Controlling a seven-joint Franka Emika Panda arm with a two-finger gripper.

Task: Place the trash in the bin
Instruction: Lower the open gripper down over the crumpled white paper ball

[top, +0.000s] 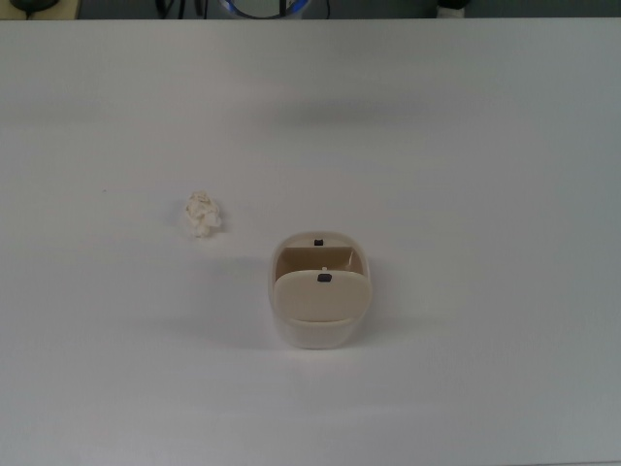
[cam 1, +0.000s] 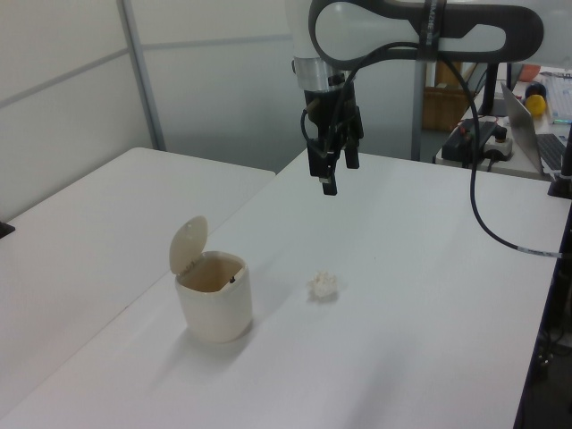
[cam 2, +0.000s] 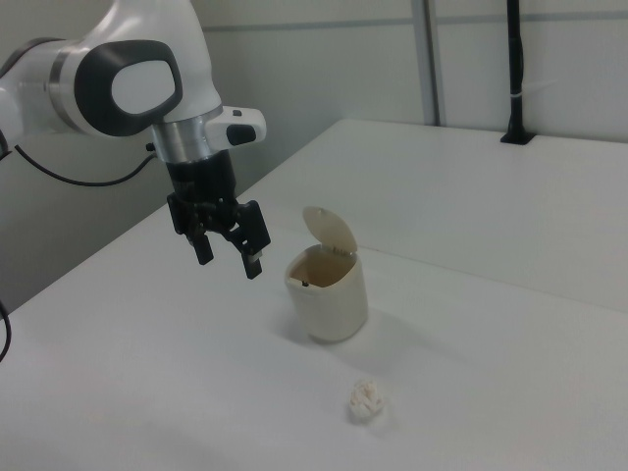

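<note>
The trash [top: 202,215] is a small crumpled off-white wad lying on the white table, to the upper left of the bin [top: 320,303] in the top view. The beige bin [cam 1: 214,304] stands upright with its flap lid tipped up, showing its inside. In the left view the trash [cam 1: 323,286] lies to the bin's right. My gripper [cam 2: 228,257] hangs open and empty above the table, to the left of the bin [cam 2: 329,294] in the right view and well above the trash [cam 2: 367,398]. In the left view the gripper [cam 1: 326,177] is high, behind the trash. The top view does not show it.
A second white table [cam 1: 80,232] adjoins on the left view's left. A laptop [cam 1: 536,125], cables and boxes sit at the left view's far right. A black post [cam 2: 512,69] stands at the back of the right view. The arm's base [top: 264,8] is at the top view's upper edge.
</note>
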